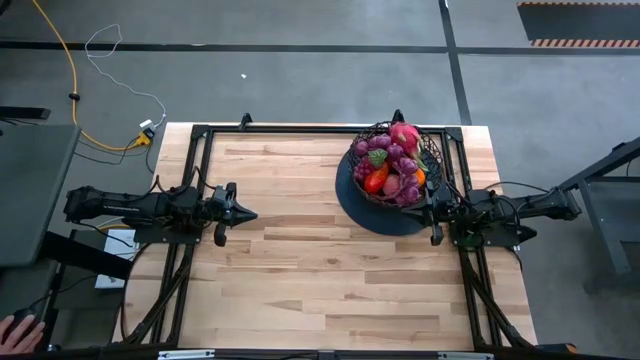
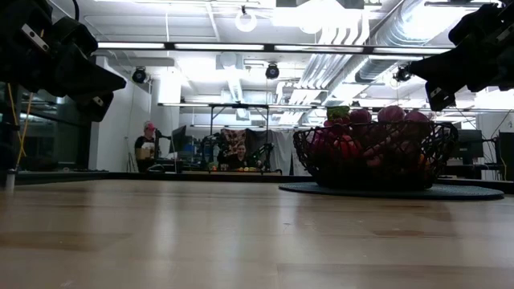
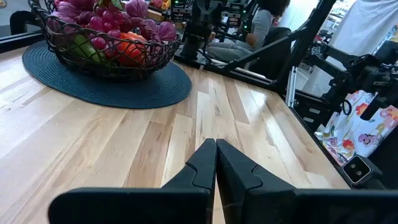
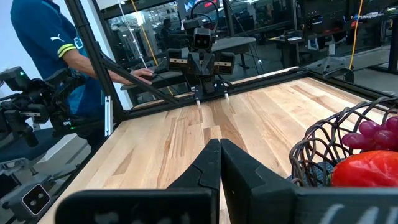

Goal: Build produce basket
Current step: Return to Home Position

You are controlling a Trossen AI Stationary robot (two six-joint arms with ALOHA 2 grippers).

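The black wire-mesh basket (image 1: 392, 165) stands on a dark round mat (image 1: 352, 195) near the table's far right. It is heaped with produce (image 1: 390, 160): purple grapes, a pink piece, red, orange and green pieces. In the left wrist view the basket (image 3: 106, 46) shows far off; in the low view the basket (image 2: 373, 156) stands right of centre. My left gripper (image 1: 250, 214) hovers shut over the table's left side. My right gripper (image 1: 420, 207) is shut just beside the basket's near right, above the mat's edge. Each wrist view shows shut fingers: left gripper (image 3: 216, 146), right gripper (image 4: 220, 146).
Bare wooden tabletop (image 1: 300, 270) spreads between the arms and toward the near edge. A black frame (image 1: 195, 135) borders the table. People sit in the room beyond (image 2: 237, 156), and a person in blue stands by the table's side (image 4: 56, 50). A hand (image 1: 20, 330) shows at the near left.
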